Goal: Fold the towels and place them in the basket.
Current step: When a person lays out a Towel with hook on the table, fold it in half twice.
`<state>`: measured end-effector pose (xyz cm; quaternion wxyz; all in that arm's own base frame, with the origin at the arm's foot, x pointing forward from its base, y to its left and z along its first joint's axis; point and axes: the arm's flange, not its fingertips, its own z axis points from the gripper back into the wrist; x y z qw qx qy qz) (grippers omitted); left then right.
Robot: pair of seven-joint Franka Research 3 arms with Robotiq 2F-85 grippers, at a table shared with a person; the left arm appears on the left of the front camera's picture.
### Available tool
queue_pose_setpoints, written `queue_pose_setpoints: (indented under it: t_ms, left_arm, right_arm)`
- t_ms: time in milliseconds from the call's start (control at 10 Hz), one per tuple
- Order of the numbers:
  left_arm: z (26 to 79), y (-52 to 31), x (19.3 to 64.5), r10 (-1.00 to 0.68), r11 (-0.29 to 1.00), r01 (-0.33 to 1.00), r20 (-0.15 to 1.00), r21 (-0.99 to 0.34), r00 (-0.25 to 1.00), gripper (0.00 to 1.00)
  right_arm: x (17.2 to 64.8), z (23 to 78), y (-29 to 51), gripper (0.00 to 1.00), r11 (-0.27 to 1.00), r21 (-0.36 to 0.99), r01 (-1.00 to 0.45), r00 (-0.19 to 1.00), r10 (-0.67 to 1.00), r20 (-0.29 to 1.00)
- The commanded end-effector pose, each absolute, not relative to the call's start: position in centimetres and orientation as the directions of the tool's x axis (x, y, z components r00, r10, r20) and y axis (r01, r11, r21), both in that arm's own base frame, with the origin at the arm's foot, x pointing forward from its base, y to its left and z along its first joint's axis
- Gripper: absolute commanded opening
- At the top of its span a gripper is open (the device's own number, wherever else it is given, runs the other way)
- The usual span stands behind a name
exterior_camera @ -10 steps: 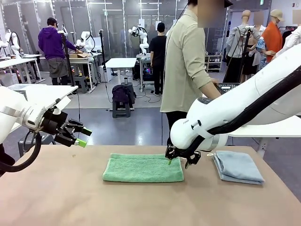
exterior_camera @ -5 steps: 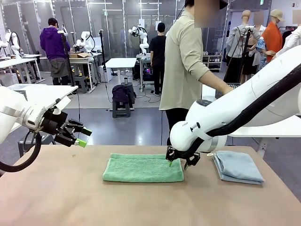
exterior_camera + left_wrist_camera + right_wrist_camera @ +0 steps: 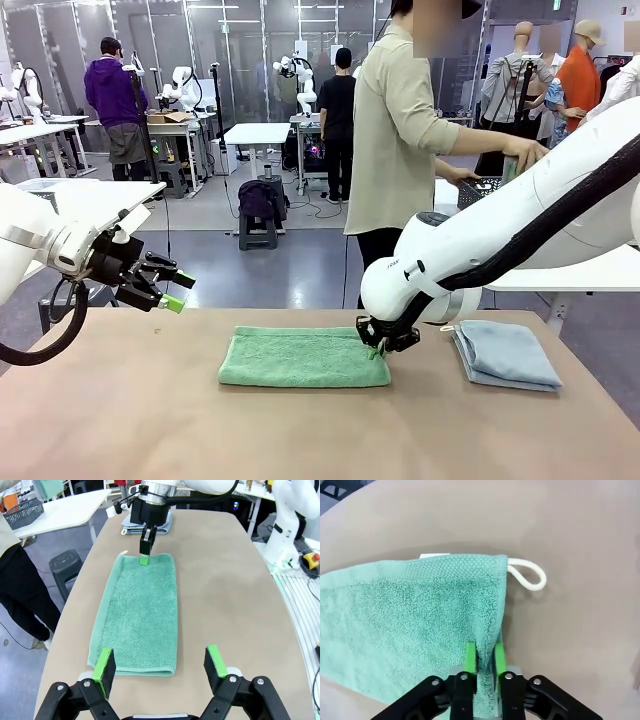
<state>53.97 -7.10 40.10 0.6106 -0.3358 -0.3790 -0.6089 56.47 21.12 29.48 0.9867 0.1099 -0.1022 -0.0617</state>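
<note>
Fingers point(image 3: 470, 661) of the right gripper point(image 3: 484, 659) are pinched shut on a short edge of the green towel point(image 3: 410, 615), near the middle of that edge. For a clean fold, that edge is best lifted just clear of the table point(image 3: 120, 420) and carried straight over to the opposite end, kept square. The left gripper point(image 3: 160, 667) is held wide open and empty beyond that end. The blue towel point(image 3: 505, 352) lies folded nearby; the basket point(image 3: 22, 514) is set on a separate white table.

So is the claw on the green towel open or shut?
Shut: the right gripper pinches the short edge of the green towel between its pads.
</note>
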Motion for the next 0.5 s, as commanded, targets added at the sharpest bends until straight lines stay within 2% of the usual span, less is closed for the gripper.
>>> queue_pose_setpoints:
  t_ms: [0,400]
  left_arm:
    - [40.26,-7.03,53.90,-0.480,0.034,0.999,0.877,0.041,-0.019,0.90]
    - [40.26,-7.03,53.90,-0.480,0.034,0.999,0.877,0.041,-0.019,0.90]
  right_arm:
    - [56.93,29.46,21.74,0.00,0.967,0.214,0.137,0.967,-0.177,0.181]
    - [56.87,29.16,21.61,0.00,0.968,0.205,0.142,0.969,-0.178,0.172]
